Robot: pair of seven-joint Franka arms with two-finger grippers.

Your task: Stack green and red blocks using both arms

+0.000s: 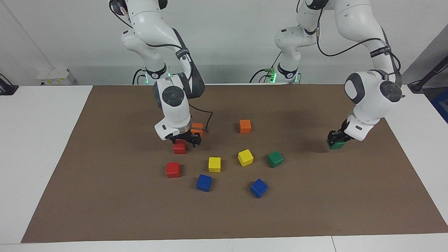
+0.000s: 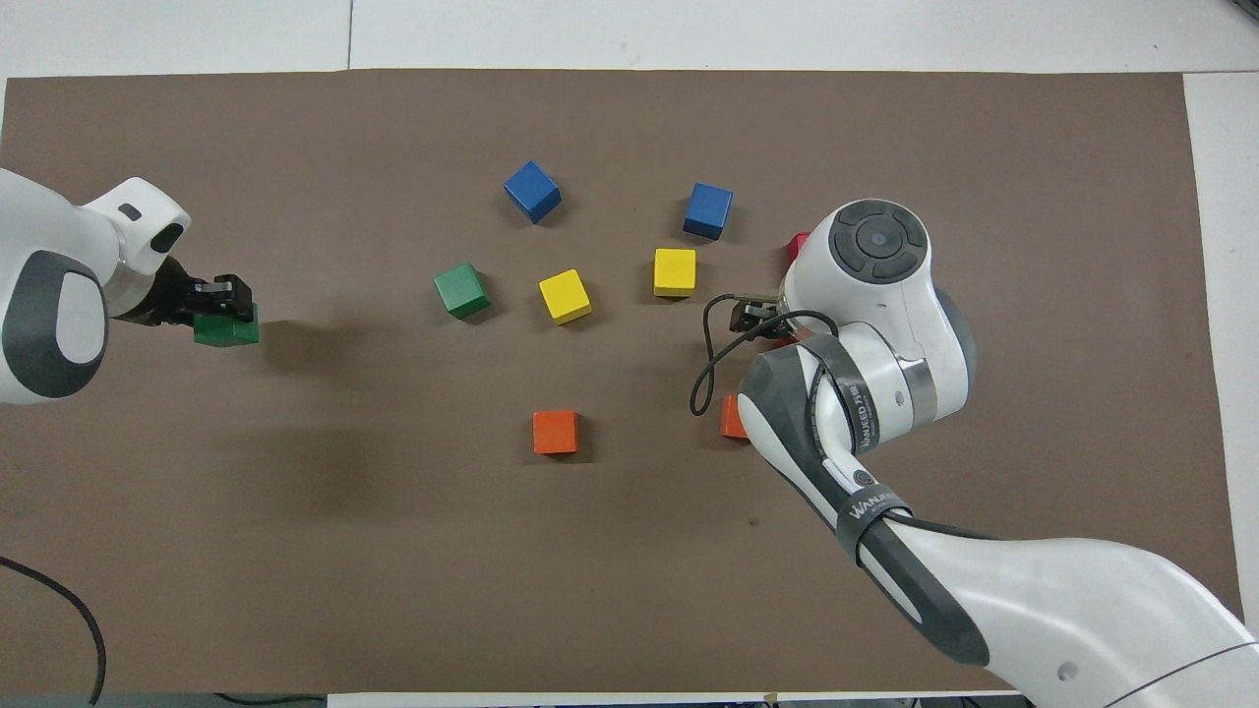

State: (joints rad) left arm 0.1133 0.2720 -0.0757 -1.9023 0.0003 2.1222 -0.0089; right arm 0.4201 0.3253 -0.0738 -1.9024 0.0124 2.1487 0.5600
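My left gripper (image 1: 335, 137) (image 2: 218, 298) is shut on a dark green block (image 1: 335, 144) (image 2: 226, 327), held low over the mat near the left arm's end of the table; I cannot tell whether it touches the mat. A second green block (image 1: 275, 159) (image 2: 461, 291) lies on the mat beside the yellow blocks. My right gripper (image 1: 184, 140) (image 2: 752, 315) stands open just above a red block (image 1: 180, 147), fingers astride its top; the arm hides that block in the overhead view. Another red block (image 1: 173, 169) (image 2: 795, 243) lies farther from the robots.
A brown mat (image 1: 315, 210) covers the table. On it lie two orange blocks (image 1: 245, 126) (image 1: 197, 128), two yellow blocks (image 1: 214, 164) (image 1: 245, 157) and two blue blocks (image 1: 204, 182) (image 1: 258, 188). The right arm's wrist hangs over one orange block.
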